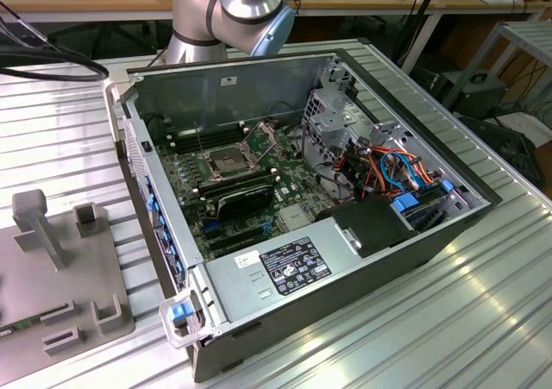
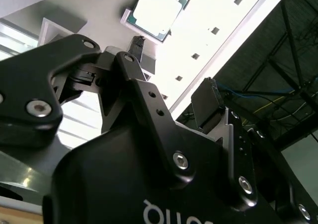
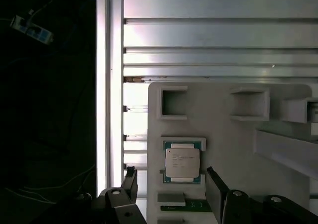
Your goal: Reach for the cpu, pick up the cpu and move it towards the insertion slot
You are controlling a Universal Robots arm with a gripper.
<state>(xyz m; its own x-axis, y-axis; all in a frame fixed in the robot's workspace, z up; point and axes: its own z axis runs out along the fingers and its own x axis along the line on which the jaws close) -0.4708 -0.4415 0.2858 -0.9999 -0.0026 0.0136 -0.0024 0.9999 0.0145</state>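
In the exterior view, the computer case lies open on the ribbed metal table. The insertion slot sits on the green board towards the exterior view's left. It has a silvery frame around a dark centre, with free space above it. A black card lies just on its near side, and the drive cage stands to the exterior view's right. The case wall runs along the far side, and the arm rises beyond that far wall. A grey fixture with upright posts rests on the table at the exterior view's left, apart from the case.

In the first wrist view, the cpu lies flat in a shallow square recess of a pale tray, close to the tray's edge where the ribbed table begins. The gripper hangs above it with its jaws spread wider than the chip. It holds nothing and touches nothing. One of the fingers is over the table strip past the tray's edge, the other over the tray. One of the tray's raised pockets stands close to the chip.

In the second wrist view, the cpu lies ahead of the gripper. There is a clear gap between the chip and the fingertips.
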